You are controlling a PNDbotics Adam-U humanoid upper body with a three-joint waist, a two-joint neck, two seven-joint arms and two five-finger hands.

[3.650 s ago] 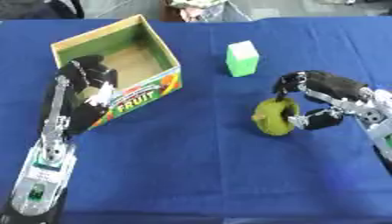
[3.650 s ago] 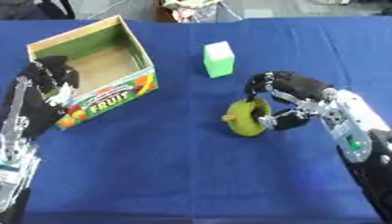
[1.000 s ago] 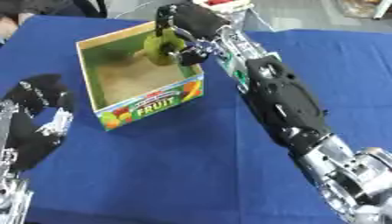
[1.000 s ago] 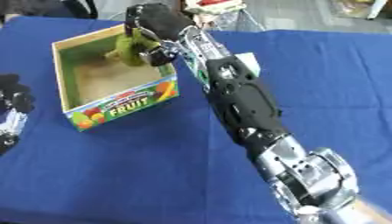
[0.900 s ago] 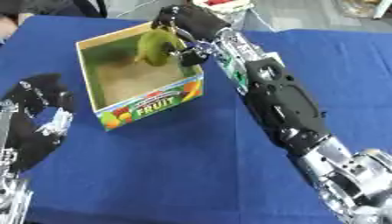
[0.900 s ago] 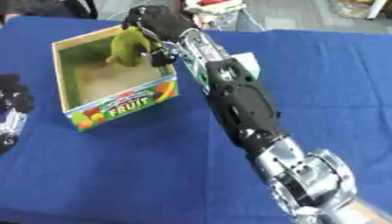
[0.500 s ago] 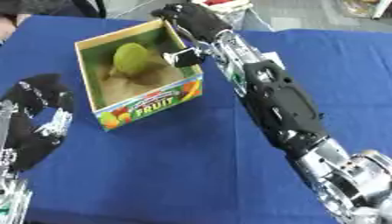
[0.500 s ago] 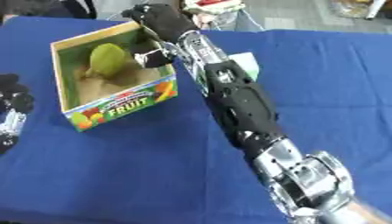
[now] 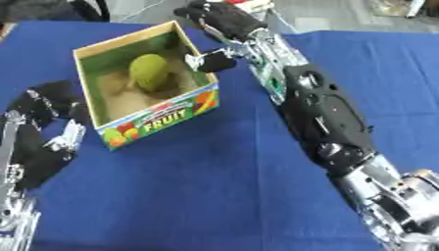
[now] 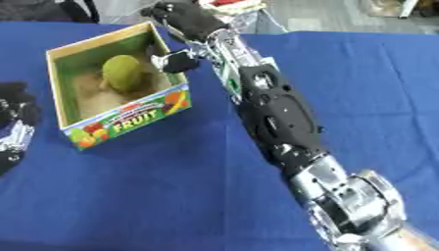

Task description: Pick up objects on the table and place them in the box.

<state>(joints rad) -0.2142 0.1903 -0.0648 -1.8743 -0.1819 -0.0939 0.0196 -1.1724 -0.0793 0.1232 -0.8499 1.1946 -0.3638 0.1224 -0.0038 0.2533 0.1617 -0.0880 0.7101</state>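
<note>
— Where is the fruit?

— The green fruit lies inside the FRUIT box; the right hand hovers at the box's far corner, fingers spread, holding nothing.

— Risk?

— Pulling back low, its thumb could catch the box rim. Open blue table lies nearer than the box; the left hand sits just left of it — fingers curled, empty.

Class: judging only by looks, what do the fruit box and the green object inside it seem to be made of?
Box: probably printed cardboard, with green matte inner walls and a glossy colour label reading FRUIT. Green object: a matte, smooth olive-green rounded shape, possibly plastic or foam; the look leaves it open.
</note>
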